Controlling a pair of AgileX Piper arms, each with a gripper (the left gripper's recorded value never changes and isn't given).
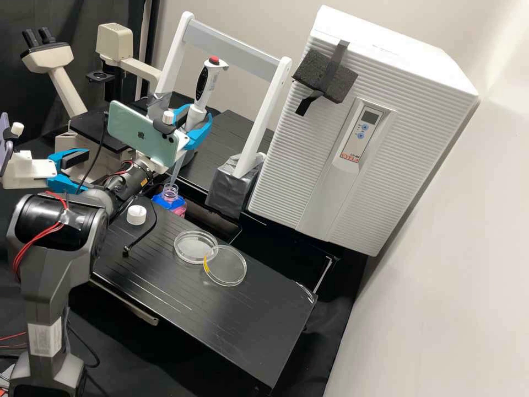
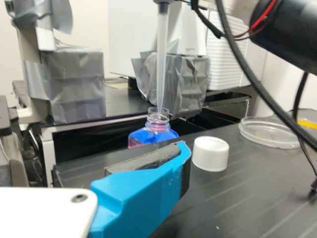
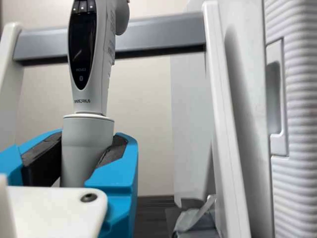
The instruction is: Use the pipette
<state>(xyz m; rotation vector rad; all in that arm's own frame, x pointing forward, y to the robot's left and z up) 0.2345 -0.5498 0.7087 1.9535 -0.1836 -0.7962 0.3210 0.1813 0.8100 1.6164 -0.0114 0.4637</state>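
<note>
Black laboratory bench (image 1: 220,320), ribbed top, before a pale wall.

Item 1: pipette (image 1: 203,82), white and grey body with a red plunger button, upright. It is held well above the bench near the back left. Its long clear tip (image 2: 161,64) runs down and ends inside the open neck of item 2.

Item 2: small clear bottle (image 1: 172,199), pink liquid inside, blue on its lower body. It stands uncapped at the rear edge of the bench.

Item 3: white screw cap (image 1: 136,214), lying on the bench just beside the bottle.

Item 4: 2 clear round petri dish halves, one (image 1: 195,246) nearer the bottle, the other (image 1: 226,265) overlapping its edge, with a yellow mark where they meet.

Item 5: right gripper (image 1: 193,124), its blue fingers clamped on the lower barrel of the pipette, one finger on each side. A mint-green phone (image 1: 138,132) is mounted at its wrist.

Item 6: left gripper (image 1: 77,170), at the left edge of the bench, low, level with the bottle. Its fingers (image 2: 143,183) are spread and hold nothing.

Item 7: large white ribbed cabinet (image 1: 386,138) with a small control panel, at the right.

Item 8: white frame (image 1: 237,52) with a grey crossbar, feet wrapped in grey tape, behind the bottle.

Item 9: beige microscope (image 1: 55,60), back left.
</note>
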